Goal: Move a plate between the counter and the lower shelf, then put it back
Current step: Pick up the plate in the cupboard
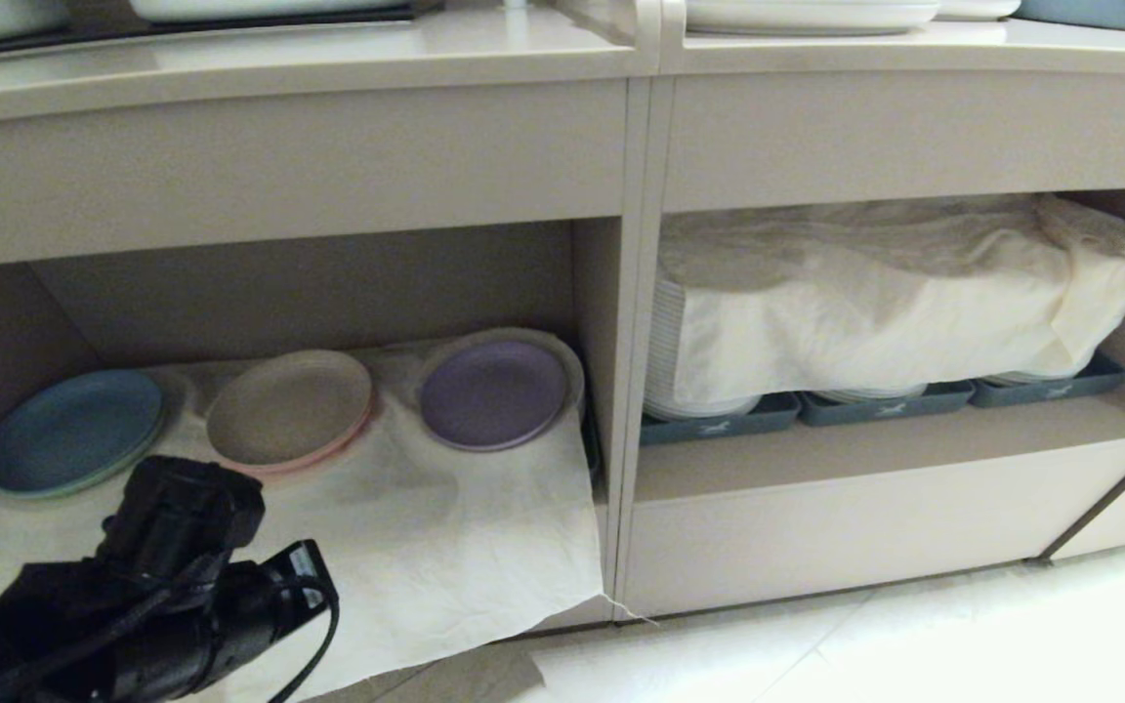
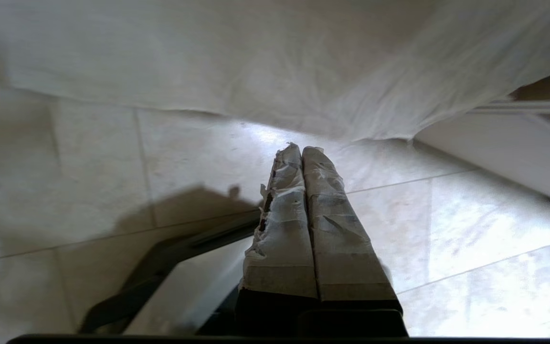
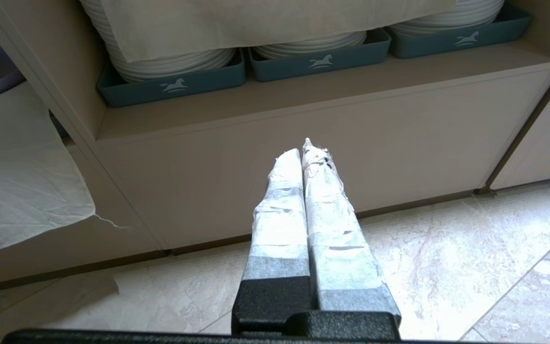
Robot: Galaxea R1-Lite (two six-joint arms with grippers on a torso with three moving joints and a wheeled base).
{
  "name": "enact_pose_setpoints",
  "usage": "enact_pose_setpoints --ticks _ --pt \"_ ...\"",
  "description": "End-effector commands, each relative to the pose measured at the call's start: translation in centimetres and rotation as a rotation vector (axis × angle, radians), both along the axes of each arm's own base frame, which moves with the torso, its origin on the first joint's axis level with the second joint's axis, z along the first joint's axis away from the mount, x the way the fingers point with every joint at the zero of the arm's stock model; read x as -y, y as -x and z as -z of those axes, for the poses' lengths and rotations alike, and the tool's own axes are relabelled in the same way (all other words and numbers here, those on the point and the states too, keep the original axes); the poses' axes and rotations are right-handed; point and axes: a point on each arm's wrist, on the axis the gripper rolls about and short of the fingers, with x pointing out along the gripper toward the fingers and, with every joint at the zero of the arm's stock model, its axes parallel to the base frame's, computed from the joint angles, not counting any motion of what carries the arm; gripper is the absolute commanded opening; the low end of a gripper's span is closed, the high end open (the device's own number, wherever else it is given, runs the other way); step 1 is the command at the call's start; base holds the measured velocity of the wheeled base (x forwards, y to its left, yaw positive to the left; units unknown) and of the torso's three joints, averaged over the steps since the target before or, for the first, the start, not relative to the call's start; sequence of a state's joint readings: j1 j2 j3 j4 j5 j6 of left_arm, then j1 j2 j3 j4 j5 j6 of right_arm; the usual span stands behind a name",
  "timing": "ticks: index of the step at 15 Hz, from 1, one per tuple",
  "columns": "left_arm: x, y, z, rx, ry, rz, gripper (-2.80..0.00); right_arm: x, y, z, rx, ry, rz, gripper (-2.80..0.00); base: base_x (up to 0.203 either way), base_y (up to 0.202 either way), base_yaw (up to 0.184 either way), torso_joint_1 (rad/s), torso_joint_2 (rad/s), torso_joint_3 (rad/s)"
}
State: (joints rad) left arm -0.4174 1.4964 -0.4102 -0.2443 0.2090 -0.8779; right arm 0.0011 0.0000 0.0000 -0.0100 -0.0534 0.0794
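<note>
- The left gripper (image 2: pixel 301 152) is clenched on nothing, its taped fingers (image 2: pixel 284 224) pressed together above the tiled floor (image 2: pixel 470 224), just below the hanging cream cloth (image 1: pixel 445 527).
- The right gripper (image 3: pixel 302 152) is likewise clenched and empty, facing the cabinet under the grey-blue trays (image 3: pixel 320 64).
- The plate (image 1: pixel 492 393) lies on the cloth in the lower shelf (image 1: pixel 309 283), right of a beige-pink plate (image 1: pixel 287 408) and a blue plate (image 1: pixel 74 430).

Lavender plate (image 1: pixel 492 393) flat on cream-clothed lower shelf (image 1: pixel 445 527), beneath beige counter (image 1: pixel 279 68).
</note>
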Motion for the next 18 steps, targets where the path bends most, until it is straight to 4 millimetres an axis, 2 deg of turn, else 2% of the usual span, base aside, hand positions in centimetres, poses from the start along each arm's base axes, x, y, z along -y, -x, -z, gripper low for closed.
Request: enact_pose_setpoints --ticks 1,6,9,11,14,18 --pt "-0.9 2.0 -0.5 0.044 -0.008 0.013 -2.8 0.0 0.0 0.0 -0.001 0.0 0.0 -2.8 0.0 0.0 0.0 0.0 0.0 0.0" --pt "-3.3 7.3 -2.5 0.269 -0.082 0.092 -2.8 0.0 0.0 0.0 -0.001 0.0 0.0 -2.8 0.0 0.0 0.0 0.0 0.0 0.0" --pt "-4.8 10.6 -3.0 0.433 -0.171 0.176 -2.8 0.0 0.0 0.0 0.0 0.0 0.0 -2.8 0.0 0.0 0.0 0.0 0.0 0.0" --pt "-5.7 12.6 -2.6 0.524 -0.244 0.227 -2.8 0.0 0.0 0.0 0.001 0.0 0.0 -2.8 0.0 0.0 0.0 0.0 0.0 0.0" --pt "-6.8 14.5 -1.2 0.595 -0.383 0.252 -2.8 0.0 0.0 0.0 0.0 0.0 0.001 -2.8 0.0 0.0 0.0 0.0 0.0 0.0" --pt "-7.2 17.1 0.0 0.764 -0.422 0.31 -2.8 0.0 0.0 0.0 -0.001 0.0 0.001 -2.8 0.0 0.0 0.0 0.0 0.0 0.0"
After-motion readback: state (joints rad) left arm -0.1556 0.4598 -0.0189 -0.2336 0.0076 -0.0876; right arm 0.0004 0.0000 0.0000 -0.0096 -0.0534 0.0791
